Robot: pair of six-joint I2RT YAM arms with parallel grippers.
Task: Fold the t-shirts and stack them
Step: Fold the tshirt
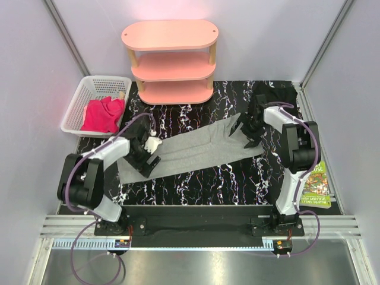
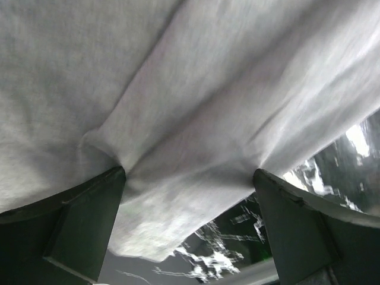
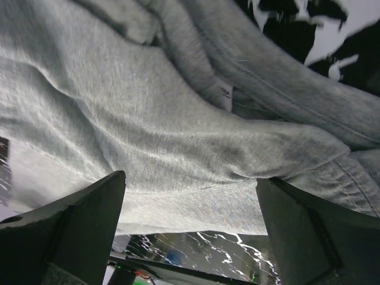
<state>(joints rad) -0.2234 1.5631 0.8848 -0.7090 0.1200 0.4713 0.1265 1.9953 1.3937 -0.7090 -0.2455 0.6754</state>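
Observation:
A mid-grey t-shirt [image 1: 196, 148] lies on the table as a long strip, folded lengthwise, running from near left to far right. My left gripper [image 1: 148, 157] is down on its left part. In the left wrist view the gripper [image 2: 189, 172] has its jaws wide apart, and the fingertips [image 2: 113, 178] press into the grey cloth [image 2: 196, 107]. My right gripper [image 1: 248, 129] is on the strip's right end. It is also open [image 3: 190, 175], with grey cloth [image 3: 178, 142] bunched between its fingers [image 3: 279, 196]. A magenta-pink shirt [image 1: 104, 114] lies in a basket. Black cloth [image 1: 278, 92] lies at the back right.
A white mesh basket [image 1: 80, 101] stands at the back left. A pink three-tier shelf [image 1: 170, 59] stands at the back middle. A green-covered book [image 1: 314, 185] lies at the right edge by the right arm. The table [image 1: 196, 187] has a black marbled top.

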